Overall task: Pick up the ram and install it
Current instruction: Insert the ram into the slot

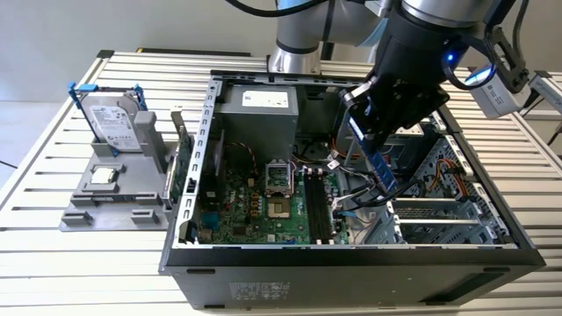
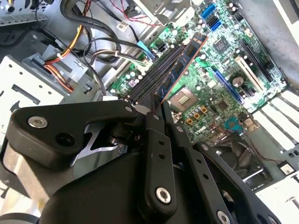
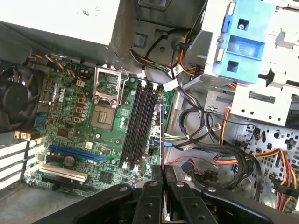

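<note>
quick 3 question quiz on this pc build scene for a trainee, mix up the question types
1. True or false: the ram already sits in one of the black memory slots.
2. What is the gripper shut on? A) a screwdriver B) the ram C) a bolt
3. Fill in: the hard drive stands outside the computer case, on the exterior view's ____.
Key: 1 false, it is held above the motherboard; 2 B; 3 left.

The ram (image 1: 382, 171) has its middle between the clamped fingers of the tool (image 1: 370, 138) — in the first wrist view it stands edge-on, a thin line, its faces unreadable. The arm (image 1: 439, 10) runs off the exterior view's top edge.
</note>
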Controlling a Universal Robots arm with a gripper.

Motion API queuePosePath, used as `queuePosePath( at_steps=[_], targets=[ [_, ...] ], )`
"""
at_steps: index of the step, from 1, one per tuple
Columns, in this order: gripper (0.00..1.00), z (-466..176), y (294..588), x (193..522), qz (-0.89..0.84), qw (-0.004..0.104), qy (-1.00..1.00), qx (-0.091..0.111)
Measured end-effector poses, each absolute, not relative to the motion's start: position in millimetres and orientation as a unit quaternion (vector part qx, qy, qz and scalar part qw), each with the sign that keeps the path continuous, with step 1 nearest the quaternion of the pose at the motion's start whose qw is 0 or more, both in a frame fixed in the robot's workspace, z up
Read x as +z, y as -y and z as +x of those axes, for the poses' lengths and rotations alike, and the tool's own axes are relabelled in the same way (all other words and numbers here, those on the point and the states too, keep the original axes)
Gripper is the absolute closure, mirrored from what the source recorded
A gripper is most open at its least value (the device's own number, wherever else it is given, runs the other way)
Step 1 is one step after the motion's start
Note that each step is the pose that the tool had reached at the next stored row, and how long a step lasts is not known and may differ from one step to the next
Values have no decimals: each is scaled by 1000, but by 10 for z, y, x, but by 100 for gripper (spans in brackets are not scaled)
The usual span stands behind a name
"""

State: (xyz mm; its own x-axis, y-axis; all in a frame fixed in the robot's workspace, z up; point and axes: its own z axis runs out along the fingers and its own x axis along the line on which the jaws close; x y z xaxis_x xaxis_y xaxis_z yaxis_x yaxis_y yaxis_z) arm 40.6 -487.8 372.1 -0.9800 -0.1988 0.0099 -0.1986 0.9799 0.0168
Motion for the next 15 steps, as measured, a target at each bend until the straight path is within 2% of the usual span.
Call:
queuePosePath(
  at_steps=[15],
  targets=[
    [100, 406, 4855, 3649, 96, 6, 995, -5]
  ],
)
